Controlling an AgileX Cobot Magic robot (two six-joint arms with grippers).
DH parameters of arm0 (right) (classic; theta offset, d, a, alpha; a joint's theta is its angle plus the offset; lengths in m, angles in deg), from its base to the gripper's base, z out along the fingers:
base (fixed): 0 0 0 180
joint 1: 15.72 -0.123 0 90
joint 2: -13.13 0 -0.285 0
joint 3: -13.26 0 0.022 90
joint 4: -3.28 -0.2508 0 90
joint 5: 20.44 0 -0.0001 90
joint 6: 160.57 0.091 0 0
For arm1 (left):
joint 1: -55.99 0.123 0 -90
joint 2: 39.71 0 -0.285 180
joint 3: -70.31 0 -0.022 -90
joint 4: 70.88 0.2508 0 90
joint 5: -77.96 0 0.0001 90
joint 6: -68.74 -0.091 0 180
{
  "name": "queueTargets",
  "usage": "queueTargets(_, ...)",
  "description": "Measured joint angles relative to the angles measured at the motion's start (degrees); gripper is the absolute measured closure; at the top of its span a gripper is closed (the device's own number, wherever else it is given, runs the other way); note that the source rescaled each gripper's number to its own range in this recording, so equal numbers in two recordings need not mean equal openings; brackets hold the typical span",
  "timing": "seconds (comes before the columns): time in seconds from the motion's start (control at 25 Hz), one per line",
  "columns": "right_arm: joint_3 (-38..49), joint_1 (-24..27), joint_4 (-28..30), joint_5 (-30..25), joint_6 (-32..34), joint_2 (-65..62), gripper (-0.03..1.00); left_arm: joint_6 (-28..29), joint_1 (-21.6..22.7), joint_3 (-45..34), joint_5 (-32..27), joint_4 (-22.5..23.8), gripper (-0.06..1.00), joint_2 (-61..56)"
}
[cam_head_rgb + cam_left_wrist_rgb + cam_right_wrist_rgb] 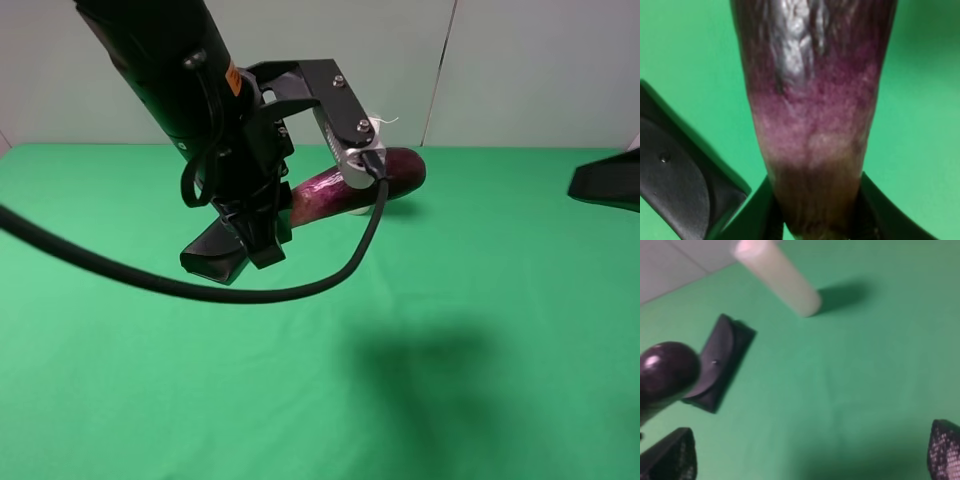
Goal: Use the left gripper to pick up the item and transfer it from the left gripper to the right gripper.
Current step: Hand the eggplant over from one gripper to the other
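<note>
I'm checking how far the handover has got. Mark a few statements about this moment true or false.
1. The left gripper is shut on the eggplant. True.
2. The right gripper grips the eggplant too. False: it is open, holds nothing and is apart from the eggplant.
3. The eggplant lies flat on the green table. False: it is held up off the table.
4. The black glasses case lies on the table. True.
5. The white candle is clamped in a gripper. False: it is on the table, with neither gripper touching it.
</note>
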Motion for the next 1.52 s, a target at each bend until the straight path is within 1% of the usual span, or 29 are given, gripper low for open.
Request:
queueTargets(0.16,0.00,0.00,-7.93,3.04,-6.86,5.61,-0.03,-2.30,0.00,0.45,1.10,-2.50,0.94,0.05)
queueTargets(0.28,0.00,0.00,-15.20,4.57,-14.27,10.03,-0.03,-2.85,0.00,0.45,1.42,-3.51,0.94,0.05)
queueTargets(0.36,0.00,0.00,-21.30,4.84,-19.67,13.10,-0.03,-3.24,0.00,0.45,1.67,-3.62,0.94,0.05)
queueTargets(0.52,0.00,0.00,-32.75,4.18,-31.39,18.27,-0.03,-4.11,0.00,0.45,2.53,-3.72,0.94,0.05)
queueTargets(0.68,-0.01,0.00,-40.70,0.75,-40.01,22.79,-0.03,-4.24,0.00,0.45,2.58,-3.90,0.94,0.09)
queueTargets(0.8,-0.01,0.00,-44.06,-0.94,-44.37,25.56,-0.03,-4.31,0.00,0.45,2.64,-3.90,0.94,0.09)
queueTargets(1.0,-0.06,0.00,-46.12,-3.49,-49.06,28.66,-0.03,-5.14,0.00,0.45,3.12,-3.94,0.94,0.09)
queueTargets(1.08,-0.06,0.00,-46.88,-4.36,-50.29,29.51,-0.03,-6.35,0.00,0.45,3.32,-4.58,0.94,0.09)
queueTargets(1.24,-0.06,0.00,-48.30,-5.93,-52.35,30.58,-0.03,-9.62,0.00,0.45,3.94,-7.85,0.94,0.09)
queueTargets(1.52,-0.12,0.00,-48.54,-8.00,-53.94,31.01,-0.03,-10.33,0.00,0.45,4.23,-8.65,0.94,0.09)
